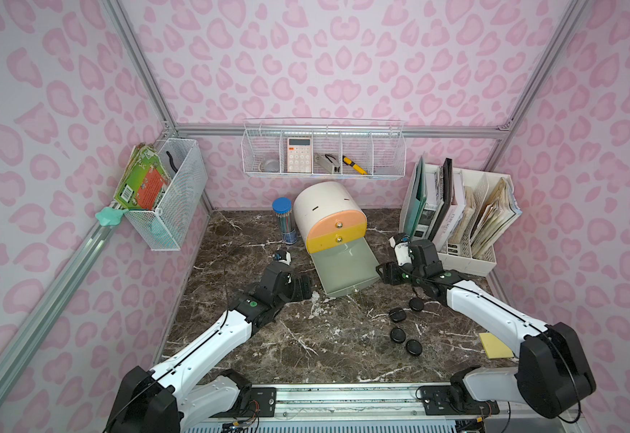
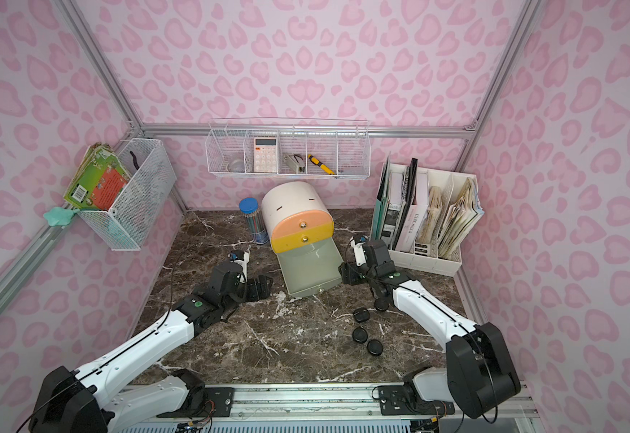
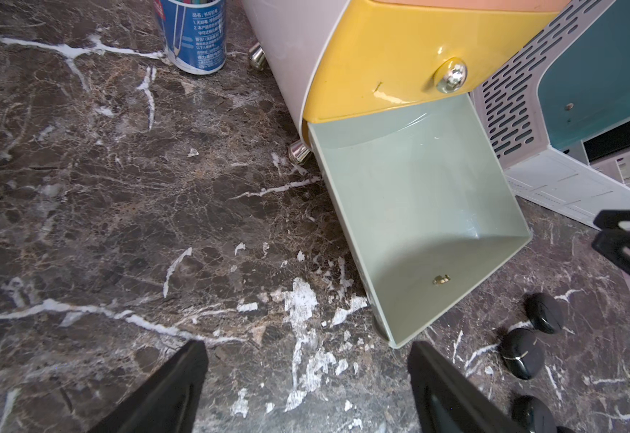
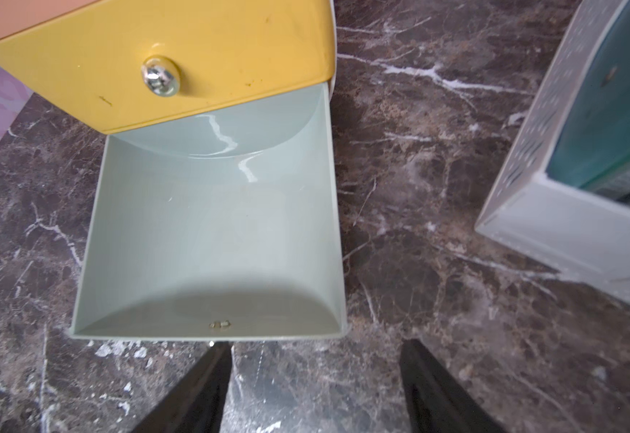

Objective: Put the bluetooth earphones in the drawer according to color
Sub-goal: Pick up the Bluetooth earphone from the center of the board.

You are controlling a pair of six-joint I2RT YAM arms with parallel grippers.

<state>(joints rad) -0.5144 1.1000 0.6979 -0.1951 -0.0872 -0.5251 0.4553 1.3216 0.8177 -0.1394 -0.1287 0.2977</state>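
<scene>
The white barrel-shaped cabinet (image 1: 321,206) stands at the back of the marble table with its peach and yellow drawers shut. Its grey-green drawer (image 1: 343,266) is pulled far out and is empty (image 4: 212,232). Several black earphone cases (image 1: 396,314) lie on the table in front of it to the right, and they also show in the left wrist view (image 3: 522,353). My left gripper (image 1: 302,286) hangs open just left of the drawer's front corner (image 3: 306,348). Open and empty, my right gripper (image 1: 384,274) is at the drawer's front right corner (image 4: 313,345).
A blue-lidded pencil tube (image 1: 282,221) stands left of the cabinet. A white slotted file rack (image 1: 463,243) with books fills the back right. A yellow sticky pad (image 1: 495,345) lies by the right arm. Wire baskets (image 1: 324,168) hang on the walls.
</scene>
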